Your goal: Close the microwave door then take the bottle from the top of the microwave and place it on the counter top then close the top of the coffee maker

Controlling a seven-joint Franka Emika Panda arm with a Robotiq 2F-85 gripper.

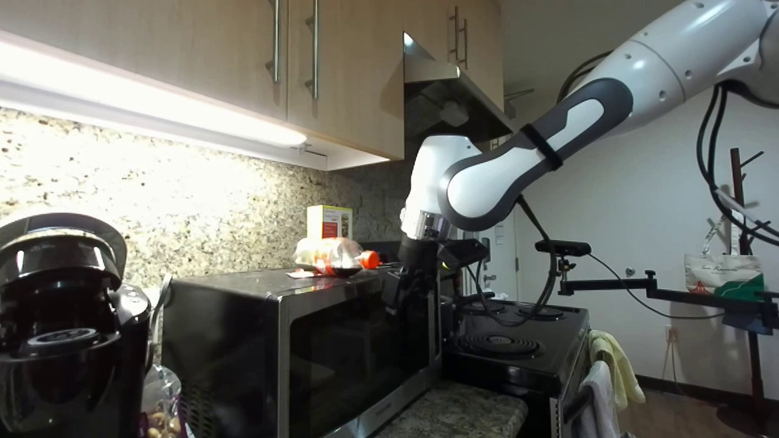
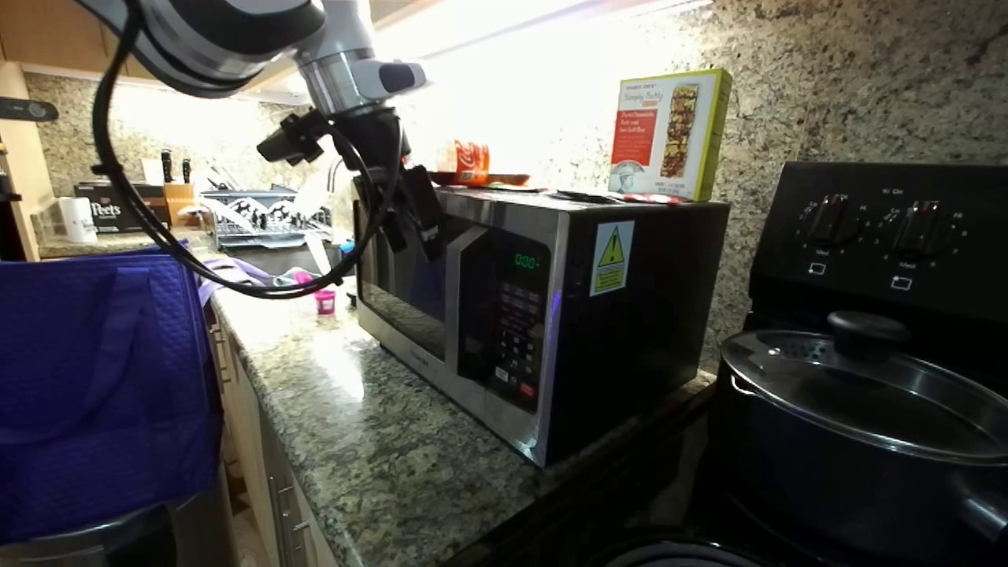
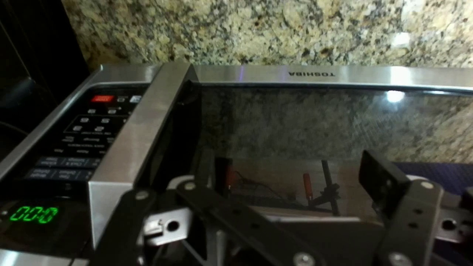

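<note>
The gripper [image 3: 293, 170] is hanging in front of the microwave [image 2: 638, 331], its fingers [image 3: 382, 181] standing spread wide apart and reaching below the top edge. The door [image 3: 288, 118] is sitting flush, its handle [image 3: 136, 129] running beside the gripper on the side toward the stove [image 1: 560, 334]; whether a finger is touching the door, I cannot tell. In both exterior views the bottle [image 1: 331, 254] is lying on its side on top of the microwave, higher than the fingers and farther back toward the wall [image 1: 243, 213], near the gripper but apart from it; its orange cap [image 1: 369, 260] is pointing toward the stove side. A box [image 2: 669, 138] is standing upright up there too, nearer the stove than the bottle. Well apart from the gripper, past the microwave's opposite end, the coffee maker [image 1: 61, 383] is standing with its lid [image 1: 58, 258] raised.
</note>
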